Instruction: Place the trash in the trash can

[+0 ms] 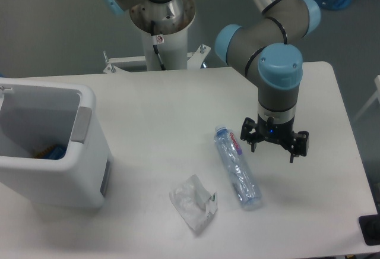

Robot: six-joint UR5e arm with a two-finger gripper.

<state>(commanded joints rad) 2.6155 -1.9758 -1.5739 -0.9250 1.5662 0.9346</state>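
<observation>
- The bottle lies flat on the white table, crushed and clear, its blue cap pointing away from the front edge and a purple-red label just below the cap.
- The wrapper, a crumpled clear piece of plastic, lies on the table near the bottle, toward the bin side and closer to the front edge; the two pieces do not touch.
- The trash can stands at the far side of the table from me, well apart from both pieces. It is a large white bin with a thick rounded rim and a grey panel on the side facing the bottle. Something small, blue and orange, shows at its bottom; I cannot tell what it is.
- My gripper hangs just beside the upper half of the bottle, on the side away from the bin, pointing straight down at the tabletop.
- My two fingers are spread apart with nothing between them; I hold neither piece.
- I cannot tell whether my fingertips touch the table.
- My wrist, grey with a light blue cap, stands upright above the gripper, and my arm rises behind it toward the white base column at the back edge of the table.
</observation>
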